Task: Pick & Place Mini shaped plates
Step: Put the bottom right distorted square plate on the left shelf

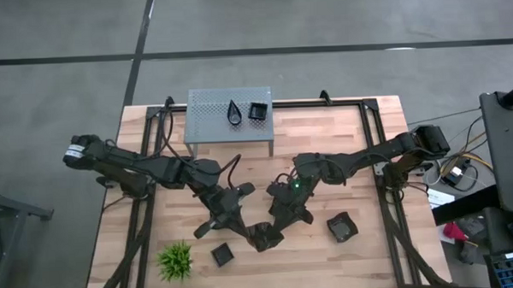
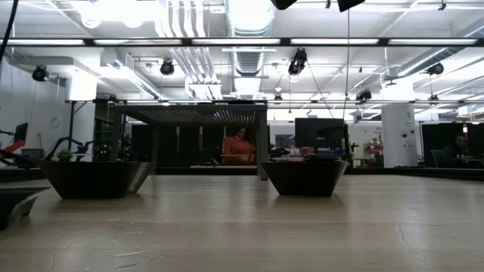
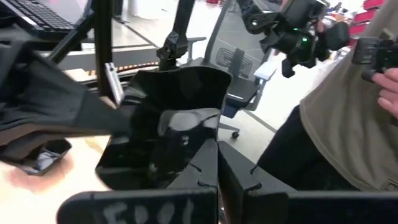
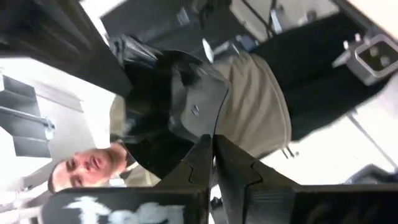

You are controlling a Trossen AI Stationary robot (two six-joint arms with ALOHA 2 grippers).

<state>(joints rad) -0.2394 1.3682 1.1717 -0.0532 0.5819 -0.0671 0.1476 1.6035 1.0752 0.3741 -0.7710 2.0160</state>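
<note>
Pinching one black plate (image 1: 261, 235) together, left gripper (image 1: 247, 230), right gripper (image 1: 272, 231), both clenched.

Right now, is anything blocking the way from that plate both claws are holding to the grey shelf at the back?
Nothing but the two arms: they reach over the table between the held plate and the grey shelf. Only the left gripper and right gripper crowd the plate.

A small spiky green plant (image 1: 175, 260) stands near the front left corner of the wooden table (image 1: 363, 251). A grey perforated metal stand (image 1: 206, 120) sits at the table's far edge, left of the middle. Beyond the table, a person in a beige top (image 3: 348, 130) stands close by. Farther back in the room, another person in red (image 2: 239, 147) sits among desks and monitors.
</note>
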